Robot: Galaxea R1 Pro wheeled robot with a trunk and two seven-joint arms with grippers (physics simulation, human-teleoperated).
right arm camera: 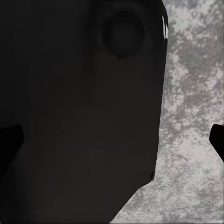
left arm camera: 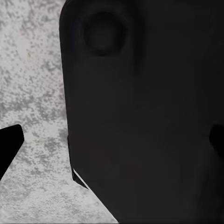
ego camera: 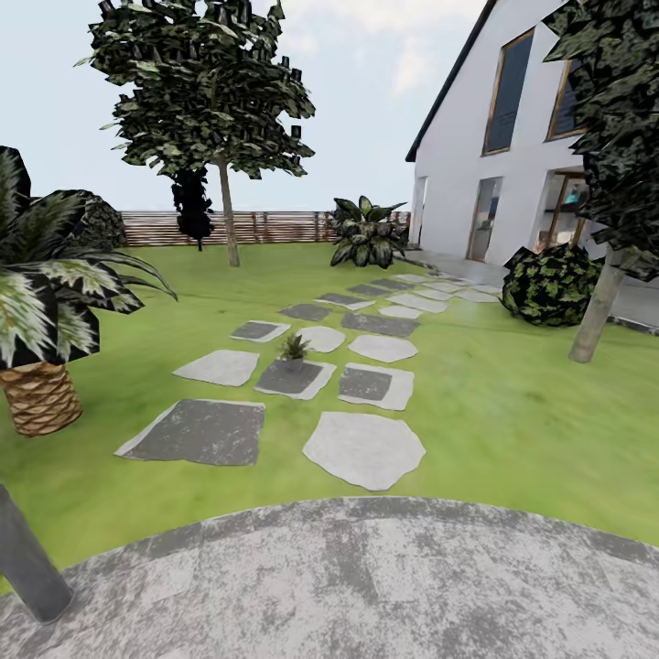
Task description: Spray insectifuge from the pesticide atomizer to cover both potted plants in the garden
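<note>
One potted plant [ego camera: 294, 348], a small rosette of pointed green leaves, stands on a dark stepping stone in the middle of the lawn [ego camera: 513, 403], a few metres ahead in the head view. The pesticide atomizer is out of view. In the left wrist view my left gripper [left arm camera: 112, 144] is open, its black fingertips [left arm camera: 9, 144] at the frame's edges, with a dark robot panel and grey paving behind. My right gripper [right arm camera: 112, 140] is open too, its fingertips [right arm camera: 217, 139] wide apart and nothing between them.
I stand on the round grey patio [ego camera: 366, 586]. A grey bollard light [ego camera: 27, 558] leans at the near left, and a palm [ego camera: 41, 311] stands beyond it. Stepping stones [ego camera: 364, 447] lead toward the white house [ego camera: 513, 137]. A round bush [ego camera: 549, 284] and a tree trunk [ego camera: 595, 316] stand at the right.
</note>
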